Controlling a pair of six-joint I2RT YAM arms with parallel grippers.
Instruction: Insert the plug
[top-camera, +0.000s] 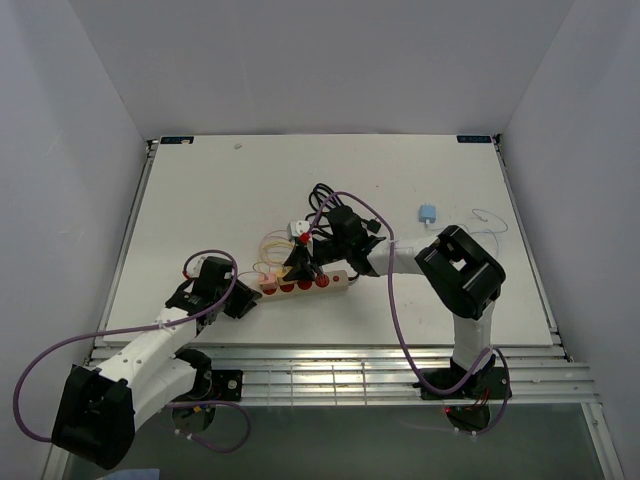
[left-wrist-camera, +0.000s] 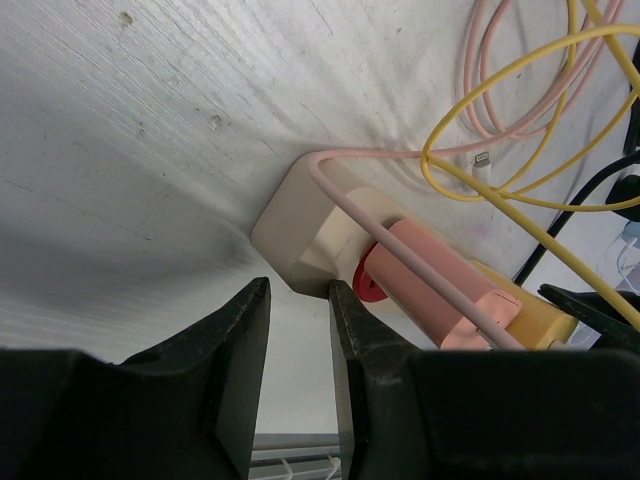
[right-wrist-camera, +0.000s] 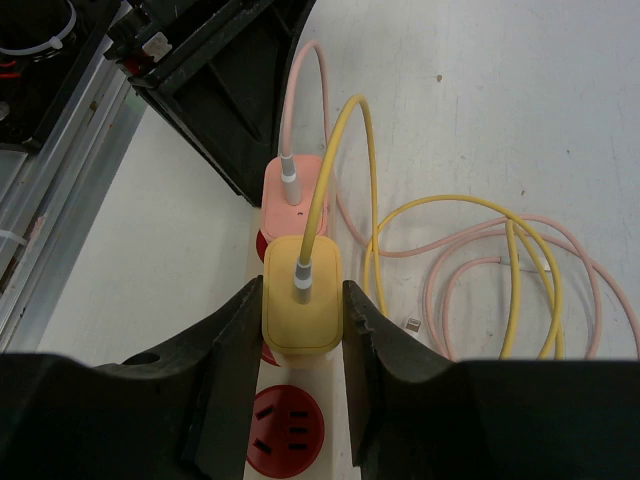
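White table (top-camera: 250, 190), grey walls (top-camera: 320, 60); power strip (top-camera: 335, 282) with yellow plug (right-wrist-camera: 302, 305).

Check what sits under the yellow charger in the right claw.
The right claw grips the yellow charger over a red socket on the power strip; only a red sliver shows. Its prongs and seating are hidden.

A white tabletop (top-camera: 330, 170) fills the middle, faintly scuffed, with a small dark speck (top-camera: 238, 146) toward 11 o'clock. Plain white panels close it in: a back wall (top-camera: 320, 60) at 12 o'clock, a left wall (top-camera: 60, 150) at 9 and a right wall (top-camera: 590, 150) at 3. A teal label (top-camera: 177, 140) marks the far-left corner. Silver slotted rails (top-camera: 330, 372) run along the near edge at 6 o'clock, with a grey-green surface (top-camera: 350, 440) below. The light is soft and even.
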